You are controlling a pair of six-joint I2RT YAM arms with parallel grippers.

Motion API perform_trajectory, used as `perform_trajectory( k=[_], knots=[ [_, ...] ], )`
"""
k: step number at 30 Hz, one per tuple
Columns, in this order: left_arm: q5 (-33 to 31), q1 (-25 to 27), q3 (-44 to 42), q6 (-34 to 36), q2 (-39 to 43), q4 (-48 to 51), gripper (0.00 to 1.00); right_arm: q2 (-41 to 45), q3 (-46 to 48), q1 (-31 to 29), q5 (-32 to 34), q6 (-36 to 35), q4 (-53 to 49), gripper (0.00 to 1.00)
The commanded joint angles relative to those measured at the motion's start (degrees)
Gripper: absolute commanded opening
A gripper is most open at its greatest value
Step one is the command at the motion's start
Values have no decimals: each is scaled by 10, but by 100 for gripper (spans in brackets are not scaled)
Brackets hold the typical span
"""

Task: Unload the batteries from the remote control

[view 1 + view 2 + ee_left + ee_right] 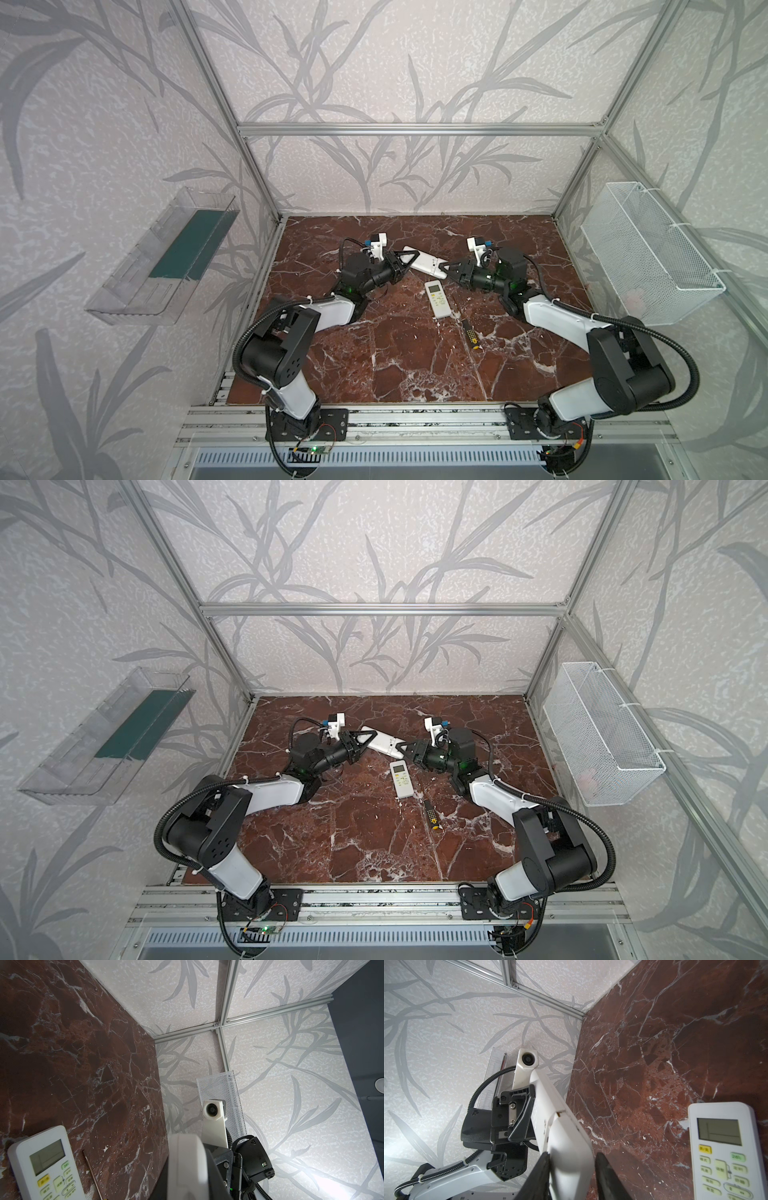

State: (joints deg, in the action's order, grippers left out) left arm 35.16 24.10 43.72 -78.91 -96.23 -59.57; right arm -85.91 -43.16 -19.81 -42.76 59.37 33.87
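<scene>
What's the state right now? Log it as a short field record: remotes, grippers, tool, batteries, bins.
held remote: plain white side showing, spanning between both grippers
left gripper: shut on one end of it
right gripper: part open around the other end
second remote: flat on table, display and buttons up, untouched
screwdriver: lying on table beside second remote
batteries: none in view
bins: clear tray on left wall, wire basket on right wall
</scene>
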Motion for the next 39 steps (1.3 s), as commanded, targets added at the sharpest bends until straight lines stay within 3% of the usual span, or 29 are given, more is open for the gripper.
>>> perform_trajectory(
  k=[1, 9, 25, 39],
  knots=[
    [-12, -3, 19, -35, 12, -63, 0, -3, 3, 2, -12, 18, 25, 36],
    [-12, -3, 16, -24, 31, -43, 0, 8, -3, 2, -11, 16, 23, 28],
    [-12, -8, 6, 2, 30, -23, 0, 57, -18, 16, -6, -31, -68, 22],
    [-9, -12, 11, -34, 29, -60, 0, 65, -17, 22, -27, -34, -67, 24]
  ],
)
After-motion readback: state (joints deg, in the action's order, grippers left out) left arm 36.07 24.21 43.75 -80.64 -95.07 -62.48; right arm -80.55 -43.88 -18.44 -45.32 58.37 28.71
